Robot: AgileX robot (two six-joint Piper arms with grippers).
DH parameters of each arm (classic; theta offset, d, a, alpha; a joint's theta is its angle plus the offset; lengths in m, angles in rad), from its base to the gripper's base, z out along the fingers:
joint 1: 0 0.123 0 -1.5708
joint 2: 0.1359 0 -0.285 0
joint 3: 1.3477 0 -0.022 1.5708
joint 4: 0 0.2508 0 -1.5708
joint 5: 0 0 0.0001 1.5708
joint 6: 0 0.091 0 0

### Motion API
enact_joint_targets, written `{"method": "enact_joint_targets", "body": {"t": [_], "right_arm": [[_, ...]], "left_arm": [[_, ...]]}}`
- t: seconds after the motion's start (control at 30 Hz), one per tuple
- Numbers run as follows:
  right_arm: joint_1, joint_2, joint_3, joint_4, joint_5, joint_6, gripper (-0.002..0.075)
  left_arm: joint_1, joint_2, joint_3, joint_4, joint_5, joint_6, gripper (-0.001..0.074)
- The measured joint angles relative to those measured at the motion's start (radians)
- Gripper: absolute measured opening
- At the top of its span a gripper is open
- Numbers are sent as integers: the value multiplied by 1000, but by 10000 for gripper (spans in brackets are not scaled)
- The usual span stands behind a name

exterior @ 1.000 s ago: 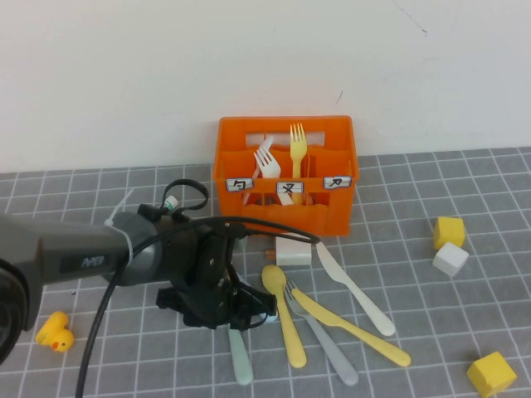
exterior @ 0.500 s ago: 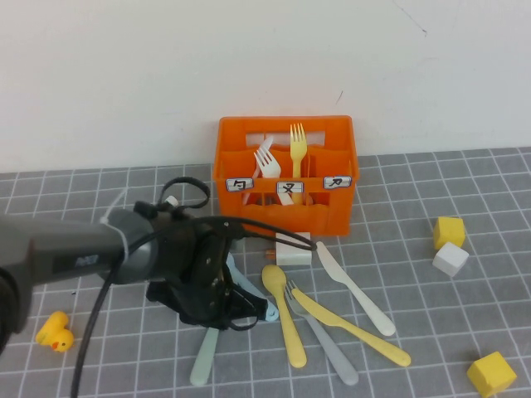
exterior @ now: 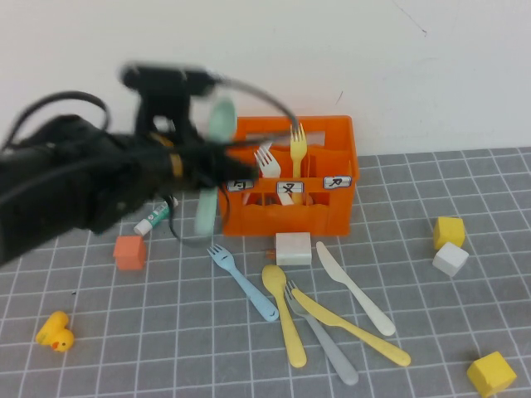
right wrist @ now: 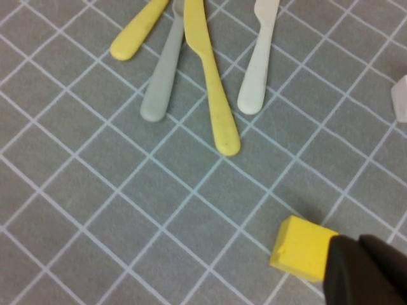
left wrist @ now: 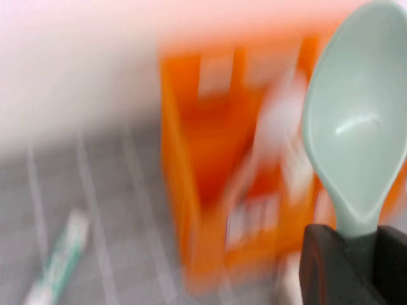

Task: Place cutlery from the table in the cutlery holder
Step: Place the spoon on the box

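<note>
Left gripper (left wrist: 356, 251) fingers clamping smooth mint spoon (left wrist: 356, 127) — seemingly beside slotted orange cutlery holder (exterior: 323, 137)

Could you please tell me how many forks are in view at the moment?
4. A white fork and a yellow fork stand in the cutlery holder; a blue fork and a grey fork lie on the table. More may be hidden inside.

My right claw (right wrist: 375, 270) is only a dark tip at the frame corner, held above the desk (right wrist: 95, 190), fingers closed. A yellow cube (right wrist: 302, 248) sits just beside it. Four handle ends lie fanned on the grid: yellow spoon (right wrist: 137, 28), grey fork (right wrist: 162, 76), yellow knife (right wrist: 210, 82), white knife (right wrist: 257, 60). The grey fork's handle lies beside the yellow knife. A white object (right wrist: 400, 98) is cut off at the edge.
</note>
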Motion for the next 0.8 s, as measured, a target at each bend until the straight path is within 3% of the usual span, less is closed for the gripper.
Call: {"method": "enact_joint_targets", "body": {"t": [0.27,0.47,0.63,0.8], "right_arm": [[0,0,0,71,4,-63,-2],[0,0,0,86,24,-97,-2],[0,0,0,97,35,-118,-2],[0,0,0,100,38,-124,-2]], "left_arm": [[168,82,0,68,-528,-129,103],[219,253,2,78,-912,-136,103],[219,371,2,50,-1130,1,103],[219,443,2,37,-1181,216,103]]}}
